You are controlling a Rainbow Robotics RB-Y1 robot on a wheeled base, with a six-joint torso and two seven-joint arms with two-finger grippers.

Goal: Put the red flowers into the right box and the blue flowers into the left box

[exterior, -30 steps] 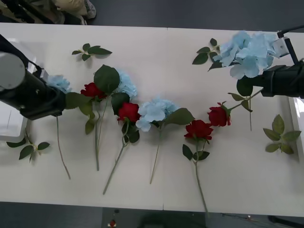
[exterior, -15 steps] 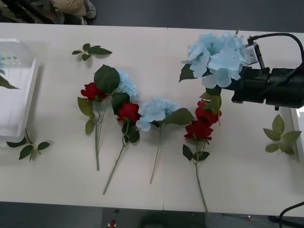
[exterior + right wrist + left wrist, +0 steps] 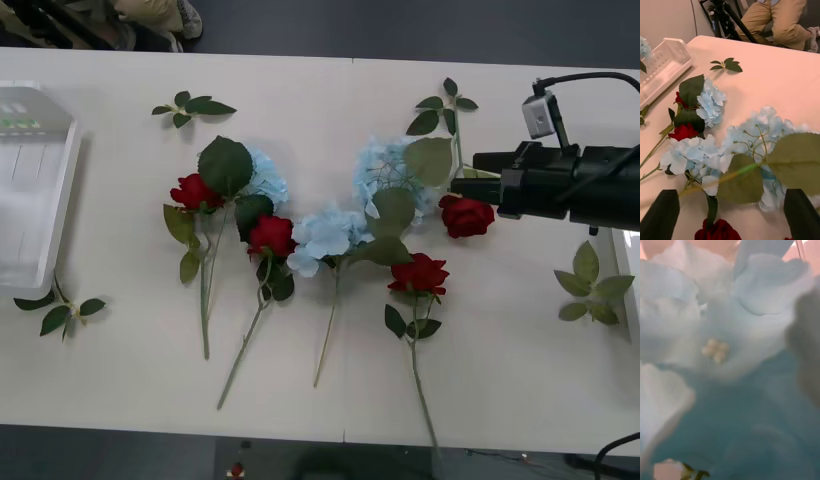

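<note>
Right gripper is seen reaching in from the right side over the worktop, its black fingers spread wide with nothing clasped between them. Just ahead of the fingers a blue flower lies on the worktop — pale cluster with two broad green leaves across it, its stem running back toward the gap between the fingers. Beside the fingertips, touching or nearly so, a red rose is noted; a second rose lies a little nearer the robot with its stem trailing toward the worktop's near edge.

Farther from the fingers, toward the left: a blue cluster on a long stem, then a rose, then another blue head half under a large leaf, then a fourth rose.

The left box sits at the far left end of the worktop, well apart from the right fingers. A strip of white rim at the far right edge, beyond the arm, is taken for the right box.

Left gripper: in its wrist view, pale blue petals are pressed close to the camera — whether its fingers are open or closed cannot be told.
</note>
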